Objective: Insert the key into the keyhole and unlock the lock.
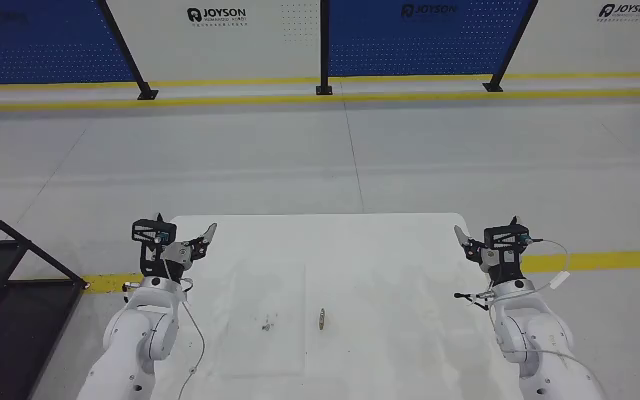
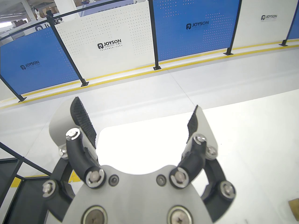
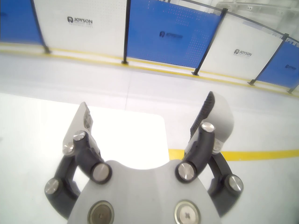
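Note:
A small metal lock (image 1: 322,318) lies near the middle of the white table (image 1: 400,260), and a tiny key (image 1: 267,323) lies a short way to its left on a faint clear mat (image 1: 262,340). My left gripper (image 1: 200,240) is at the table's left edge, well back from the key, open with nothing between its fingers (image 2: 82,120). My right gripper (image 1: 468,243) is at the table's right edge, far from the lock, also open with nothing in it; its fingers (image 3: 205,113) point over the far right corner.
A black frame (image 1: 30,270) stands off the table's left side. Yellow floor lines (image 1: 590,261) and blue and white fence panels (image 1: 420,35) lie beyond the table. A tan object (image 2: 294,207) shows at the corner of the left wrist view.

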Robot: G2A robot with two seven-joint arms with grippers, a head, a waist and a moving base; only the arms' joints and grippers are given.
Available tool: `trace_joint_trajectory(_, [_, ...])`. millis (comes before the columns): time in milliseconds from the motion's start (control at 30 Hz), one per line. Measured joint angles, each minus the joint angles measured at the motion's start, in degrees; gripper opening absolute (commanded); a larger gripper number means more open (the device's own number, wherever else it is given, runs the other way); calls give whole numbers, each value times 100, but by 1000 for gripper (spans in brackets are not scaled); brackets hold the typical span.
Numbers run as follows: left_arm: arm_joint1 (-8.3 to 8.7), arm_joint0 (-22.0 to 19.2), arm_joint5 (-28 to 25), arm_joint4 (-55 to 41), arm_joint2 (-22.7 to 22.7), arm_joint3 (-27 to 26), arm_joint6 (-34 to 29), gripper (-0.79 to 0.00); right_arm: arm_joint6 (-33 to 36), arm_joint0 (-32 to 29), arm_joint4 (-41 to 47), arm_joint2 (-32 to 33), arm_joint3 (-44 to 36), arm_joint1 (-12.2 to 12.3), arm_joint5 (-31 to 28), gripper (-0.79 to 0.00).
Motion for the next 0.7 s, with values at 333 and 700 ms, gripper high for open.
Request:
trace_joint_trajectory(333, [6, 214, -424, -23, 129, -239, -136, 0, 0, 0, 0, 0, 0, 0, 0, 0])
trace_joint_trajectory(700, [86, 1198, -1891, -88, 590, -1460, -2720, 0, 0, 0, 0, 0, 0, 0, 0, 0])
